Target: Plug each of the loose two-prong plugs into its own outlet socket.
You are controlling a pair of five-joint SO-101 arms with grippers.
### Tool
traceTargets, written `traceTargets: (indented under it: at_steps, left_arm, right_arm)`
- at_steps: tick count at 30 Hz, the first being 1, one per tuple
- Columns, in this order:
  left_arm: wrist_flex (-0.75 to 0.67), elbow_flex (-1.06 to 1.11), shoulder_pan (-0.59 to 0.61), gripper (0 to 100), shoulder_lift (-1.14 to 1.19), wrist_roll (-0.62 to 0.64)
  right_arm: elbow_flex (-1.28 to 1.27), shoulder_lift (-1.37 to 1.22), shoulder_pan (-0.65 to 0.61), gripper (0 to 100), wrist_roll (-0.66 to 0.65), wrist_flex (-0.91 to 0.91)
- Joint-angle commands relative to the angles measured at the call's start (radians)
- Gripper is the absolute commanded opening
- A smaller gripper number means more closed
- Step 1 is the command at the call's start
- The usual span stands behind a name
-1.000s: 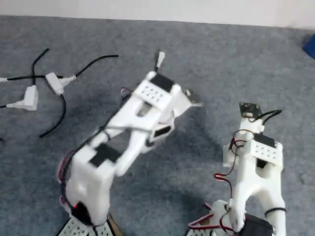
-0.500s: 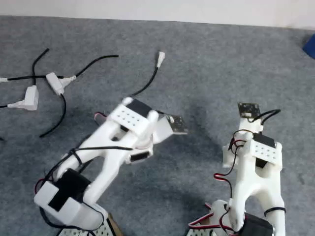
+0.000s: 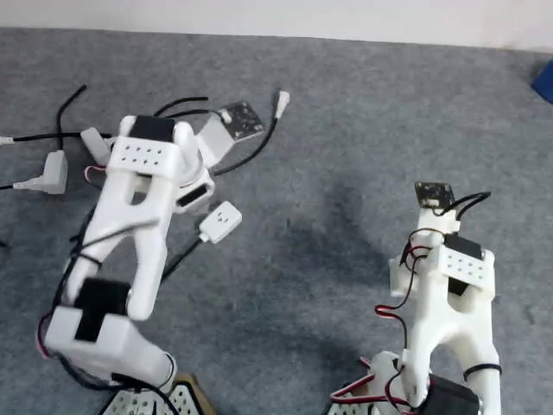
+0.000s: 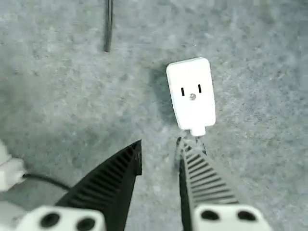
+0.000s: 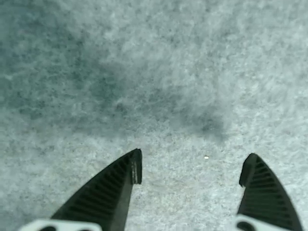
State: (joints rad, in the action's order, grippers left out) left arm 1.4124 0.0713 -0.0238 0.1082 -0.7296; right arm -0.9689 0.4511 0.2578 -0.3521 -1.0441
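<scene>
A white outlet socket (image 4: 191,94) with two slots lies face up on the grey carpet, just beyond my left gripper (image 4: 161,153). That gripper is narrowly open with nothing between its fingers, and the socket's black cable runs beside one fingertip (image 4: 185,151). From above, the socket (image 3: 219,222) lies next to the left arm (image 3: 143,186). A loose white plug (image 3: 282,104) on a black cable lies farther back. Two more white plug pieces (image 3: 54,171) (image 3: 95,145) lie at the far left. My right gripper (image 5: 190,166) is wide open over bare carpet, and the right arm (image 3: 449,277) stands at the front right.
Black cables (image 3: 108,194) curl over the carpet at the back left. A cable end (image 4: 108,24) and a white piece (image 4: 7,168) lie near my left gripper. A blue object (image 3: 546,82) pokes in at the right edge. Bare carpet lies between the arms.
The left arm has swung from the middle of the table to the left and back, uncovering the white socket. The right arm has kept still.
</scene>
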Motion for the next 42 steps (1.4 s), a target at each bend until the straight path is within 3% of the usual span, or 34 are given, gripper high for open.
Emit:
traceTargets:
  at_steps: [1, 7, 14, 19, 35, 42]
  left_arm:
    - [-0.023, -0.038, 0.004, 13, 0.058, -0.011]
    - [-0.015, -0.033, -0.007, 13, 0.081, 0.002]
    - [-0.021, -0.007, -0.074, 13, 0.087, 0.184]
    - [-0.052, 0.056, -0.077, 13, 0.085, 0.193]
    - [-0.095, 0.09, -0.131, 13, 0.091, 0.195]
    - [-0.183, 0.166, -0.162, 13, 0.091, 0.196]
  right_arm:
    - [0.002, 0.025, -0.047, 32.1, -0.008, -0.031]
    - [0.013, 0.035, -0.117, 32.1, -0.008, -0.136]
    - [0.012, 0.035, -0.211, 32.1, 0.094, -0.12]
    - [0.004, 0.035, -0.303, 32.1, 0.095, -0.114]
    - [0.002, 0.035, -0.309, 32.1, 0.091, -0.114]
    - [0.002, 0.035, -0.309, 32.1, 0.091, -0.119]
